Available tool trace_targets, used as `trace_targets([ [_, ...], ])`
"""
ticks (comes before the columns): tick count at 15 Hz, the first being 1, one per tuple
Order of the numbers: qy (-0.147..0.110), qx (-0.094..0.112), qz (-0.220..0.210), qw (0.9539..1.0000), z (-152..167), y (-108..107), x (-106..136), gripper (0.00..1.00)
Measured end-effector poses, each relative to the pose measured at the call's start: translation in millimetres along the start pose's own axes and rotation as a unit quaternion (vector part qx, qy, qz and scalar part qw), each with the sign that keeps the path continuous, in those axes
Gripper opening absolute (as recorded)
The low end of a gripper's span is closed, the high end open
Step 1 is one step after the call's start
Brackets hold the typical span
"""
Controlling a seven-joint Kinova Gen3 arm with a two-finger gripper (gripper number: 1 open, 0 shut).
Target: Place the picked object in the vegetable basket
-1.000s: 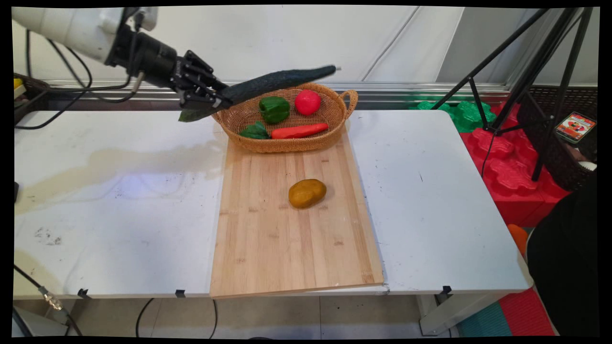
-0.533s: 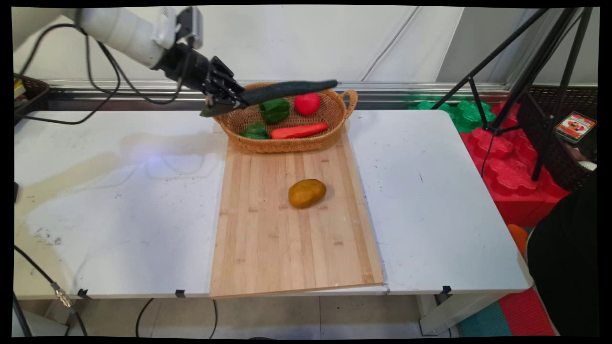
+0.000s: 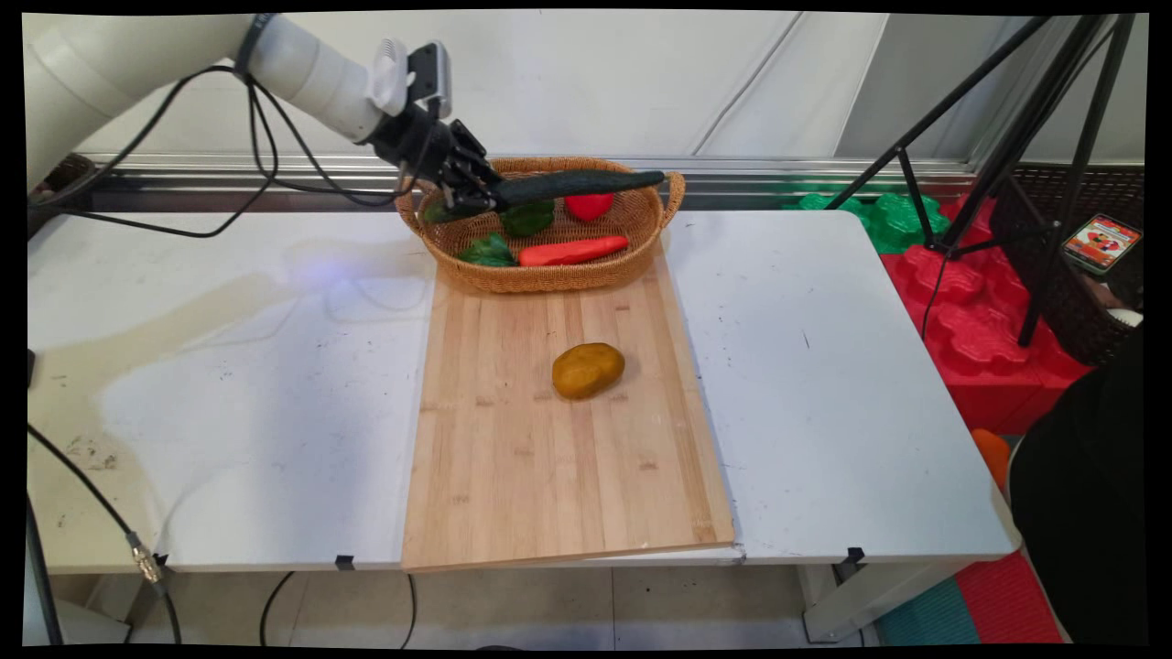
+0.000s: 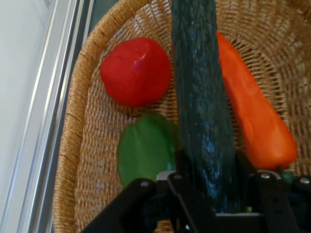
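Moved since earlier: gripper (image 3: 478, 194) with cucumber (image 3: 572, 184), from the basket's (image 3: 641, 252) left rim to above its interior. Fingers clamped on cucumber's near end, held level. Beneath it in basket: tomato (image 4: 136, 71), green pepper (image 4: 145, 148), carrot (image 4: 255, 114). Potato (image 3: 588, 370) on board (image 3: 513, 476), nearer than basket.

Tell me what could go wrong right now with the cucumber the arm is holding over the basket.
The gripper clamps the cucumber near one end, so its long free length could pivot or slip. Its far tip sits close to the basket rim by the handle, so it might catch there. If it drops, it would likely land across the tomato, green pepper and carrot, not flat.
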Motion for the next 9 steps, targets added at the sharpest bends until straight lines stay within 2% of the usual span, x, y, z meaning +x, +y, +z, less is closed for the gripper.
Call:
trace_targets([
  [4,-0.023,-0.008,0.010,0.9997,25,-4,-6,0.00],
  [5,-0.026,-0.010,0.011,0.9996,29,-4,-8,1.00],
  [9,-0.031,-0.012,0.011,0.9994,36,-6,-10,1.00],
])
